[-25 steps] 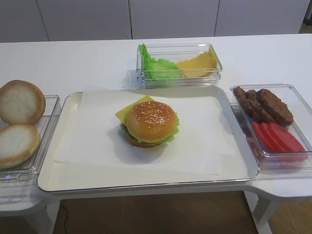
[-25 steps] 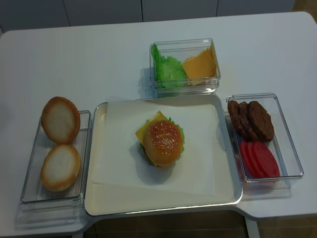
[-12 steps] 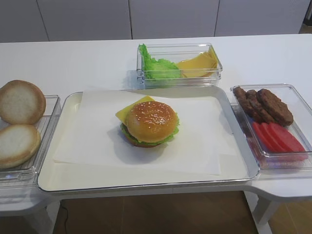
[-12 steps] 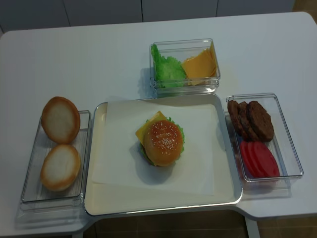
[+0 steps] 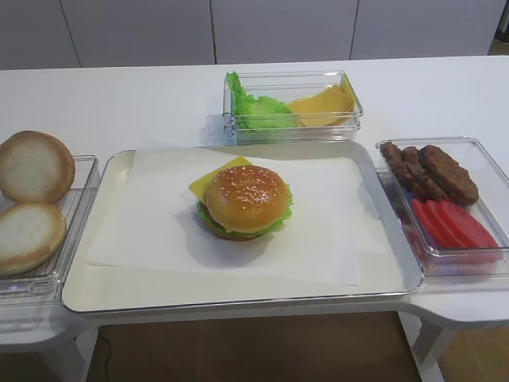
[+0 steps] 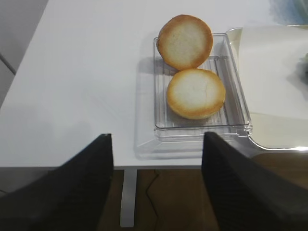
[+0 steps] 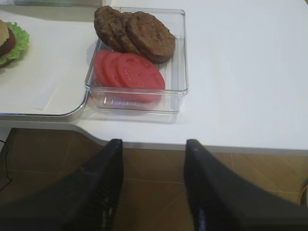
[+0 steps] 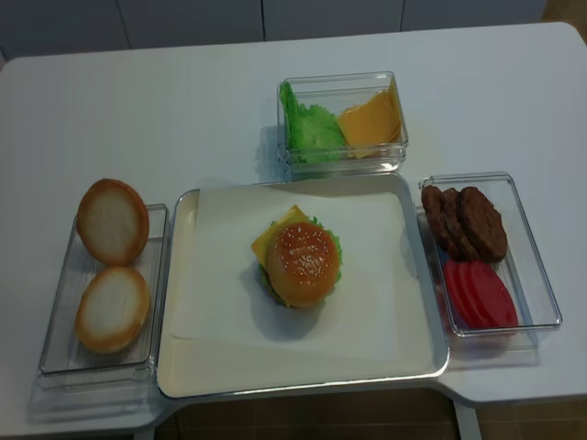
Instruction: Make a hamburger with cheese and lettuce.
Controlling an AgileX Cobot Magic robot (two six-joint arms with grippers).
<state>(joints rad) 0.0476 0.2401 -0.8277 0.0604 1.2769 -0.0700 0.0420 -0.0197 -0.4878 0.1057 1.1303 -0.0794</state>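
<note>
Right gripper [image 7: 153, 183] hangs off the table's near edge, fingers apart, nothing between them. Left gripper [image 6: 156, 180] likewise: spread wide, empty, parked below the table edge, in front of the plain bun halves [image 6: 196, 93] in their clear box. Both sit clear of the work area, probably a parked pose.

Hamburger [image 5: 246, 200] stands on white paper in the middle of the tray [image 5: 95, 298], sesame top bun on. Cheese [image 5: 208, 179] corner sticks out at back left under the bun; lettuce [image 5: 280, 221] frills show round the lower edge. Patty barely visible; layer order under the bun hard to confirm.

Judgement: stack looks complete.
</note>
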